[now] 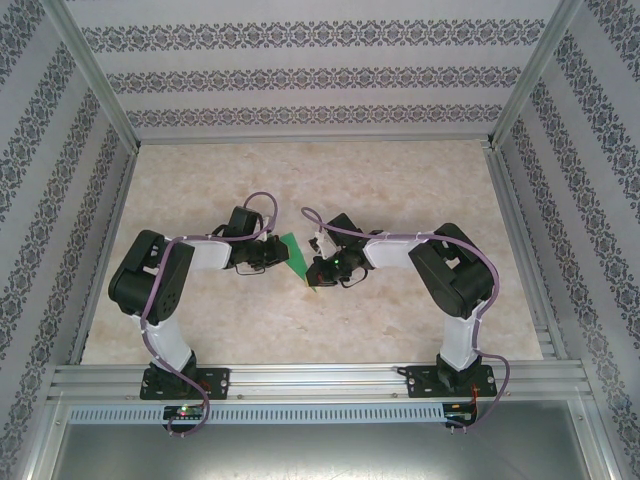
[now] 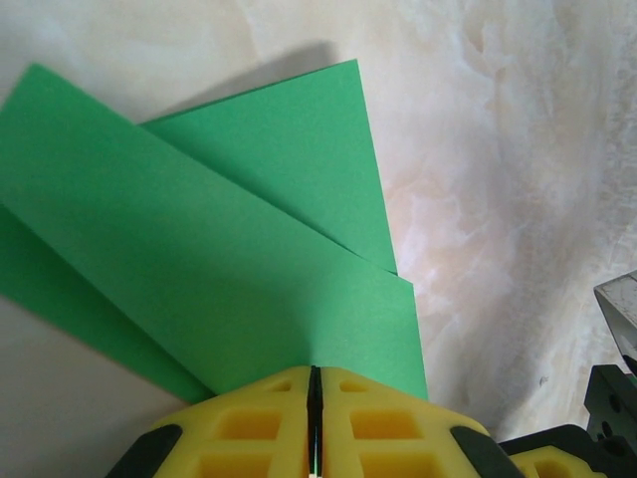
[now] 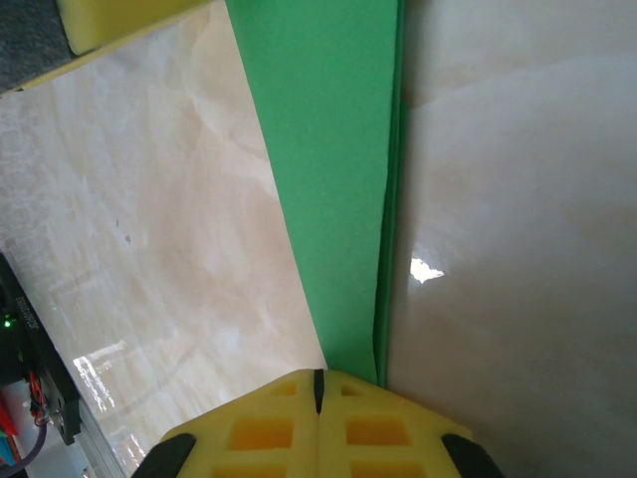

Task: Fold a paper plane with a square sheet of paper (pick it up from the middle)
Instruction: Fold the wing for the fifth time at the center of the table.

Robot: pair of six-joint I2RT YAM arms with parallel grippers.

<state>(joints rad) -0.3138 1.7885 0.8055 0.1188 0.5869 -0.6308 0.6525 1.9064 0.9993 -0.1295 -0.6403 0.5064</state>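
Matt green paper (image 2: 219, 259), glossy marbled tabletop (image 3: 518, 199).

The middle of the surface (image 1: 380, 180) is taken up by the left pincer (image 1: 272, 256) and the right pincer (image 1: 318, 270), the right one closed on the green paper (image 1: 292, 250) between them, so that gap is blocked. Bare surface is seen across the far half and down both sides, bounded by patterned walls (image 1: 40, 150) and metal posts (image 1: 95, 75)

Both arms bend inward, left hand (image 2: 315, 376) and right hand (image 3: 318, 378) facing, only the right fingers pressed together.
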